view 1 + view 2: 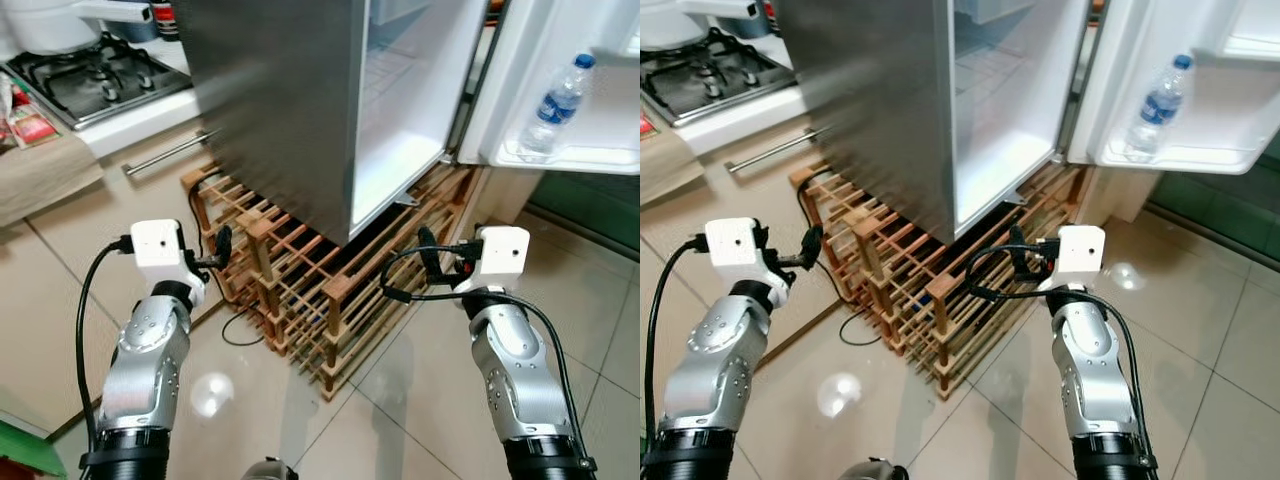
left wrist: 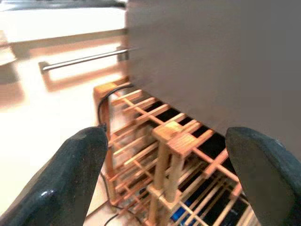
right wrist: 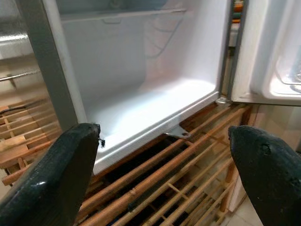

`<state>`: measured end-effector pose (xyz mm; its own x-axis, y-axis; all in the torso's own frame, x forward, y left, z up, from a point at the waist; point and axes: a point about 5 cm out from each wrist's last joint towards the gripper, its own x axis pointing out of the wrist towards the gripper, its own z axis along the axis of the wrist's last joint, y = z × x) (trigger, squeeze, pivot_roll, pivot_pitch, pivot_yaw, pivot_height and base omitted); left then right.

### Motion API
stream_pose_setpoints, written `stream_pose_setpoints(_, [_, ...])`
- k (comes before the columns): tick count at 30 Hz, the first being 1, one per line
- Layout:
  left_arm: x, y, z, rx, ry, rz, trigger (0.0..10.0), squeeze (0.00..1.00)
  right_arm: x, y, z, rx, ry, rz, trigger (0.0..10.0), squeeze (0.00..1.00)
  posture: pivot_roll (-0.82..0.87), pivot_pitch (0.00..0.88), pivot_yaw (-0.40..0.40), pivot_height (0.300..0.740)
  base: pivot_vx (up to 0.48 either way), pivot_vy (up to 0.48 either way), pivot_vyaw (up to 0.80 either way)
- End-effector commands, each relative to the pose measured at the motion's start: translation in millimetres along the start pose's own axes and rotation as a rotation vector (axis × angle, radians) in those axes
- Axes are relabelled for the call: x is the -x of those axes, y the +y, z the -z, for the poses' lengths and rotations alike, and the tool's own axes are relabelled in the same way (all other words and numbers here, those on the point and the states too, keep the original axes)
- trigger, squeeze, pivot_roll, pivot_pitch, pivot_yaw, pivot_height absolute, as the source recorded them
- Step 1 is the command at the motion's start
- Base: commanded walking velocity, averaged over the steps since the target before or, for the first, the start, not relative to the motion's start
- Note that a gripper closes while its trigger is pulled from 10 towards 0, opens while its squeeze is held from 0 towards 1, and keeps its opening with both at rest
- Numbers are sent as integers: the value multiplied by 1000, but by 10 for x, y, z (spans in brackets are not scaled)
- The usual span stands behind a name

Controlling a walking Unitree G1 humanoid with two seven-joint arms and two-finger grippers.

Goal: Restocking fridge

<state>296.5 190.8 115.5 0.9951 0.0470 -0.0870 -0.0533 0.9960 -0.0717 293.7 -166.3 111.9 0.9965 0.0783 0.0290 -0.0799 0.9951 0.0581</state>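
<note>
A silver fridge (image 1: 290, 100) stands on a wooden rack (image 1: 300, 290) with its door (image 1: 560, 80) swung open to the right. A clear water bottle (image 1: 556, 106) with a blue cap and label stands on the door shelf. The fridge's white inside (image 3: 141, 103) holds nothing on its floor. My left gripper (image 1: 222, 248) is held low before the rack's left corner, open and holding nothing. My right gripper (image 1: 428, 255) is open too, level with the rack's right part and pointing toward the fridge's bottom edge (image 3: 155, 136).
A gas hob (image 1: 95, 75) sits on the white counter at the back left, with a drawer handle (image 1: 165, 155) below. A black cable (image 1: 235, 335) lies on the tiled floor by the rack. Open tiled floor (image 1: 420, 400) spreads between my arms and to the right.
</note>
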Motion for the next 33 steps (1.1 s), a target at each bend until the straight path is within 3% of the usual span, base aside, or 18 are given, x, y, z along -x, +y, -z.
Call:
stream_pose_setpoints(1, [-39, -73, -52, 16, -12, 17, 10000, 0, -44, 32, -56, -23, -24, -13, 10000, 59, -21, 0, 28, 740, 0, 0, 656])
stream_pose_setpoints(3, [-61, -141, -120, 63, -55, 62, 10000, 0, -68, 64, -48, -23, -24, -26, 10000, 55, -21, 0, 17, 740, 0, 0, 647])
stream_pose_setpoints(10, [-50, -142, -214, 89, -104, 38, 10000, 0, -104, 100, -50, -27, -21, -54, 10000, 59, -5, 0, 0, 740, 0, -227, 638])
stream_pose_setpoints(19, [23, -64, -80, 80, -71, -39, 10000, 0, -82, 155, -1, -23, 1, -85, 10000, 63, 6, 0, -37, 740, 0, -382, 632])
stream_pose_setpoints(24, [17, -17, -210, 18, -123, -25, 10000, 0, -41, 136, 29, -2, 17, -109, 10000, 63, 9, 0, -37, 740, 0, 0, 618])
stream_pose_setpoints(33, [-172, -262, -282, -8, -137, 50, 10000, 0, -117, 102, -52, -6, -27, -57, 10000, 67, -44, 0, 7, 740, 0, 0, 599])
